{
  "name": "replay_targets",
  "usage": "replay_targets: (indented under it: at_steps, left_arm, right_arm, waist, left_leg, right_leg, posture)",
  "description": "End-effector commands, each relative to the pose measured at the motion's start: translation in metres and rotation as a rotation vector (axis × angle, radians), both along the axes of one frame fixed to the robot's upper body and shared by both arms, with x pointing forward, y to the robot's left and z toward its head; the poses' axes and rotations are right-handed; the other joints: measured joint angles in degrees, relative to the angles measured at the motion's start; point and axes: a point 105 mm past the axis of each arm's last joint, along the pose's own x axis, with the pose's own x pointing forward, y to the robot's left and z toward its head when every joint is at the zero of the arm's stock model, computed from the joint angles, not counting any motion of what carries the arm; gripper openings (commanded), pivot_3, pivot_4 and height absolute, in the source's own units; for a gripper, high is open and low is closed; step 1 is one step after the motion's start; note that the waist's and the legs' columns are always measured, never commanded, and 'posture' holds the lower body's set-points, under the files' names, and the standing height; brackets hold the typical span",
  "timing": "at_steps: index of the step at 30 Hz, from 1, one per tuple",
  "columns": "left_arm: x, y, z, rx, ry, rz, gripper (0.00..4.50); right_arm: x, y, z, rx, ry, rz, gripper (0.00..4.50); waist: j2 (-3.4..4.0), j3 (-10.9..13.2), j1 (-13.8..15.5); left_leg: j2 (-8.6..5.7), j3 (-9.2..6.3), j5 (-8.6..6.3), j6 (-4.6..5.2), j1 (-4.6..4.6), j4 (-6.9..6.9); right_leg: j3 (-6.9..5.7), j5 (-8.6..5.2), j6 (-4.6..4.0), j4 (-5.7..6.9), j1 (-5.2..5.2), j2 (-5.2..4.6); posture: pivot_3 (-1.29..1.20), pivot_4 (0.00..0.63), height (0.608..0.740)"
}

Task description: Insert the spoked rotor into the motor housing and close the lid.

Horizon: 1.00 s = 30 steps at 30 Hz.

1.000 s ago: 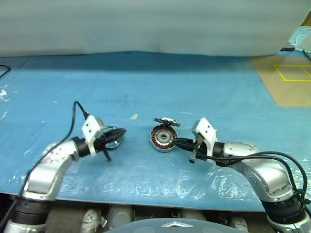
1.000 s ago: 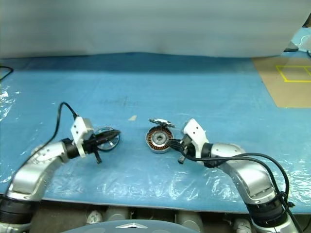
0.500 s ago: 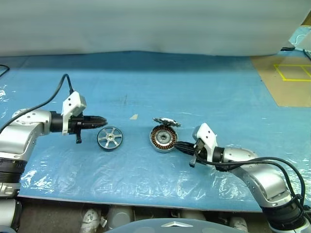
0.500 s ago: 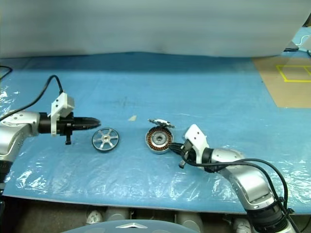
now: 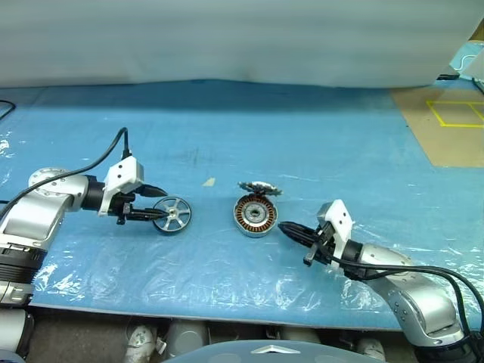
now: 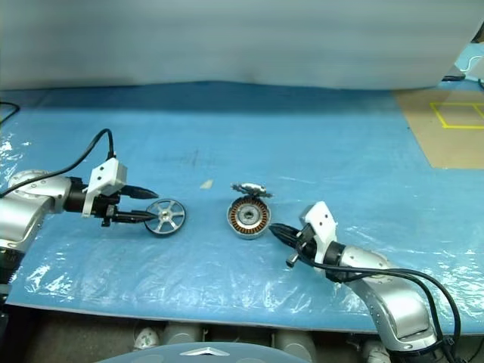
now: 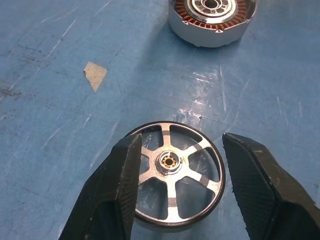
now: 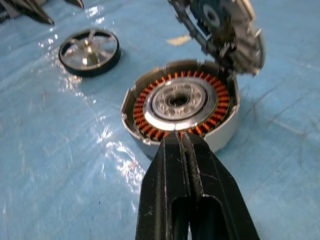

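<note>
Since a second ago, left claw (image 7: 172, 187) has spread above the spoked rotor (image 7: 174, 179). Right claw (image 8: 183, 145), pressed together, waits beside the motor housing (image 8: 181, 105). An off-centre squeeze could skid it away.

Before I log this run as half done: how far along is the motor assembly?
Early. Done: the lid stands tipped open behind the motor housing, its copper windings exposed. In hand: the left gripper is open, fingers above the spoked rotor, which lies flat on the blue sheet, not lifted. The right gripper is shut, beside the housing. Left: grasp, insert, close the lid.
</note>
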Motion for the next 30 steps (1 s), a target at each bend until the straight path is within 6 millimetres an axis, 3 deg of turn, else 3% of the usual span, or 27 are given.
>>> replay_targets:
  at_steps: [1, 11, 14, 18, 20, 24, 30]
  left_arm:
    - [-0.002, -0.003, -0.001, 0.063, -0.031, -0.043, 2.69]
    - [-0.002, -0.006, -0.018, 0.169, -0.055, -0.024, 2.69]
    - [0.004, -0.007, -0.018, 0.168, -0.089, 0.008, 3.28]
    - [0.01, -0.012, -0.015, 0.152, -0.126, 0.029, 4.48]
    - [0.009, -0.014, -0.015, 0.151, -0.125, 0.027, 4.48]
    - [0.003, -0.02, -0.017, 0.154, -0.107, 0.01, 4.48]
    - [0.004, -0.021, -0.02, 0.172, -0.097, 0.018, 4.48]
  right_arm:
    - [-0.004, 0.0, 0.014, 0.024, -0.072, 0.018, 0.0]
    - [-0.008, -0.011, -0.001, 0.009, -0.031, -0.032, 0.0]
    - [-0.009, -0.01, 0.0, 0.025, -0.036, -0.031, 0.0]
    - [-0.007, -0.008, 0.011, 0.084, -0.091, -0.05, 0.0]
    - [-0.009, -0.007, 0.017, 0.122, -0.139, -0.054, 0.0]
    - [-0.02, -0.004, 0.008, 0.126, -0.121, 0.008, 0.0]
    - [-0.015, -0.004, 0.004, 0.11, -0.118, 0.019, 0.0]
  waist:
    - [0.0, 0.0, 0.0]
    - [-0.01, 0.0, 0.0]
    - [0.0, 0.0, 0.0]
    - [-0.01, 0.01, 0.0]
    - [-0.01, 0.01, -0.01]
    - [-0.01, 0.01, -0.01]
    - [-0.01, 0.01, -0.09]
  left_leg:
    - [0.0, 0.0, 0.0, 0.0, 0.0, 0.0]
    - [0.0, 0.0, 0.0, 0.0, -0.01, 0.0]
    - [0.0, 0.0, 0.0, 0.01, 0.0, 0.0]
    - [0.0, 0.0, 0.0, 0.01, -0.01, 0.0]
    - [0.01, -0.01, 0.0, 0.01, -0.01, 0.0]
    - [0.0, -0.01, -0.01, 0.01, -0.05, -0.01]
    - [0.01, -0.01, -0.01, 0.02, 0.01, -0.01]
  right_leg:
    - [-0.01, 0.0, 0.0, 0.0, 0.0, 0.0]
    - [-0.02, 0.0, 0.0, -0.02, 0.01, 0.0]
    - [-0.01, 0.0, 0.0, -0.01, 0.01, 0.0]
    - [-0.02, 0.0, 0.0, -0.01, 0.01, 0.01]
    - [-0.02, 0.0, 0.0, -0.01, 0.0, 0.01]
    - [-0.03, 0.0, 0.0, -0.08, 0.01, -0.01]
    - [-0.03, 0.0, 0.0, -0.05, 0.02, 0.0]
  posture:
    - [0.0, 0.15, 0.74]
    - [0.0, 0.15, 0.74]
    - [0.0, 0.15, 0.74]
    - [0.0, 0.15, 0.74]
    - [0.0, 0.15, 0.74]
    - [0.0, 0.15, 0.74]
    - [0.0, 0.15, 0.74]
